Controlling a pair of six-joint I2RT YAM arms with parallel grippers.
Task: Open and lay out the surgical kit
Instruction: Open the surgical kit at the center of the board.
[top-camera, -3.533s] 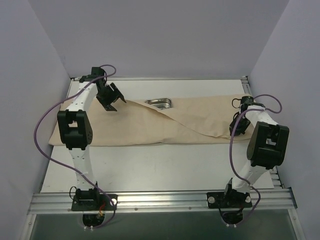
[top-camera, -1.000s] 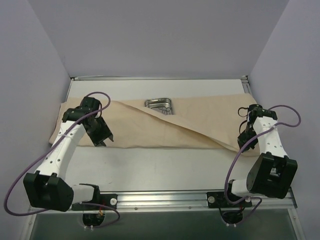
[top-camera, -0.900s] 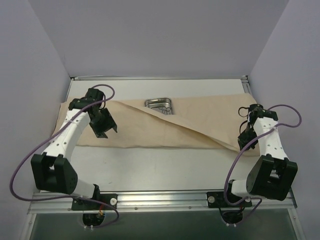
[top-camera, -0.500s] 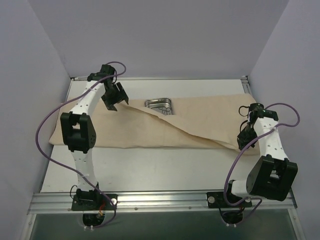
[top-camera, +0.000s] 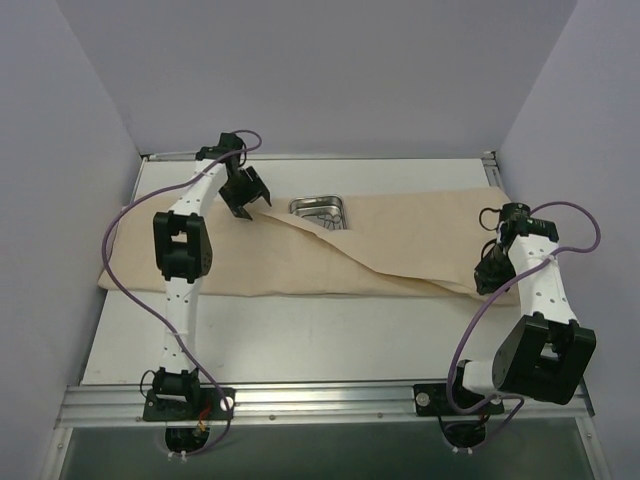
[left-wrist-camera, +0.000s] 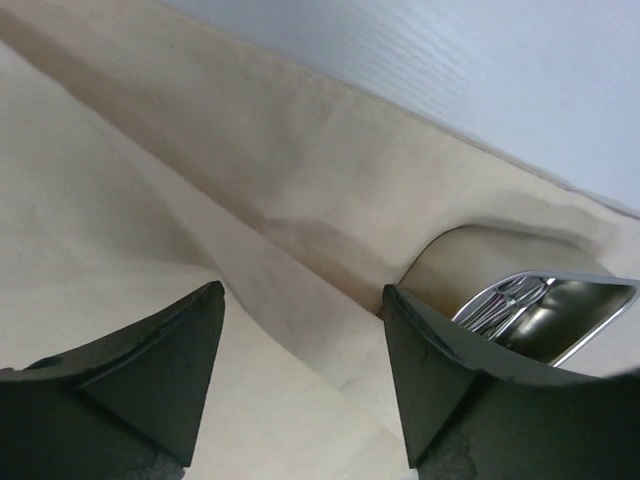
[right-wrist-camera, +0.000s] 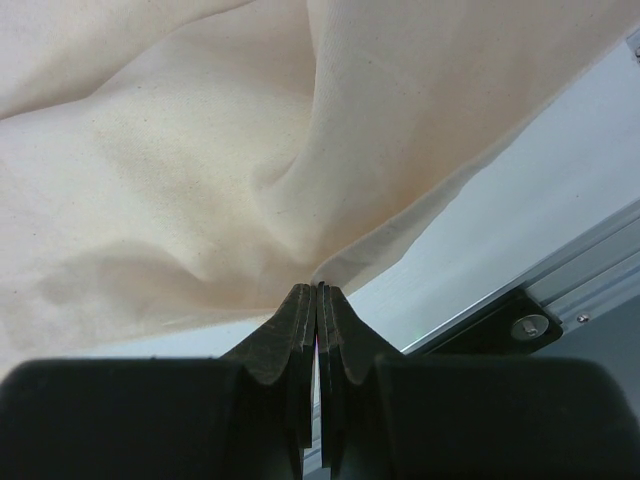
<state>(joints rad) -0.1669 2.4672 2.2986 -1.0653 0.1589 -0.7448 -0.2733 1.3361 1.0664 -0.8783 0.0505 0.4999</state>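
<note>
White table (top-camera: 300, 340) bears cloth wrap (top-camera: 330, 265); left hand (top-camera: 250, 206) gapes above it, right hand (right-wrist-camera: 318, 292) pinches its edge.

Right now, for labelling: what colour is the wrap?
The wrap is plain beige; top view shows it best.

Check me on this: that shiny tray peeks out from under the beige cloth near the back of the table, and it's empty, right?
Not quite. The tray does peek out from under the beige cloth near the back, but it is not empty: the left wrist view shows thin silver instruments lying in it.
</note>
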